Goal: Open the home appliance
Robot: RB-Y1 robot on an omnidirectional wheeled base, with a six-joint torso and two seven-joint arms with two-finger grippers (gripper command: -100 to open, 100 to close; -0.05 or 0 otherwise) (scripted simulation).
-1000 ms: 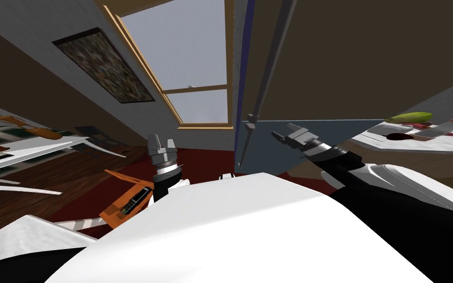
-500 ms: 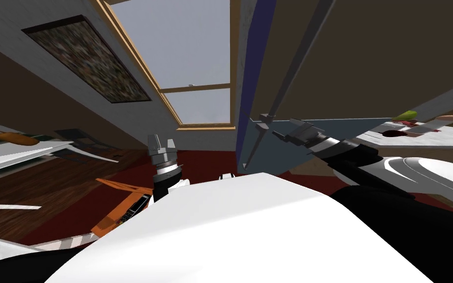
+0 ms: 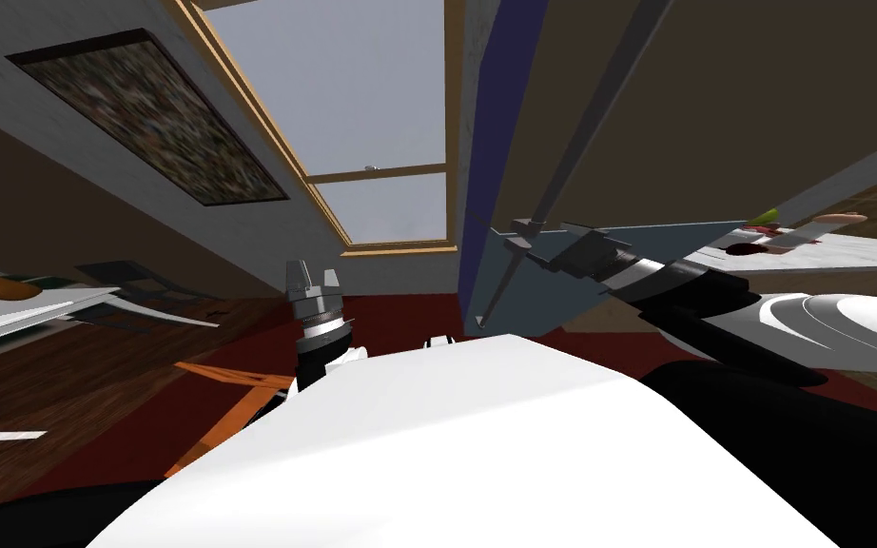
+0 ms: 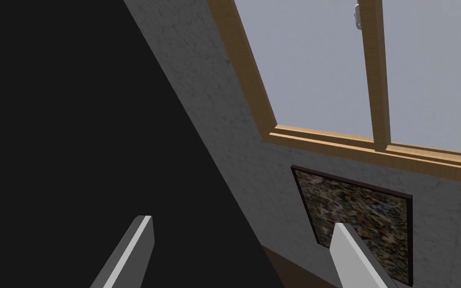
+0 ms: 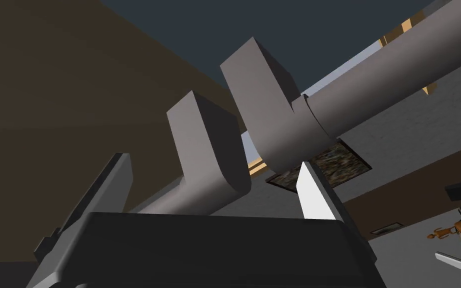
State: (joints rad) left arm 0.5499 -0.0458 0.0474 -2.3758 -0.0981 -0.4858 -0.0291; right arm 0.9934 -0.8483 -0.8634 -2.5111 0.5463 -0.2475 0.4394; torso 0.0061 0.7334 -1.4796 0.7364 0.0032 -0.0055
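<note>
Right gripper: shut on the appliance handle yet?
Open: the right gripper fingers stand wide apart, the grey handle between them, unclamped.

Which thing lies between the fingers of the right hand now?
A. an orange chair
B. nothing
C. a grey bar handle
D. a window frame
C: in the right wrist view the open fingers of the right hand stand on either side of the grey bar handle.
</note>
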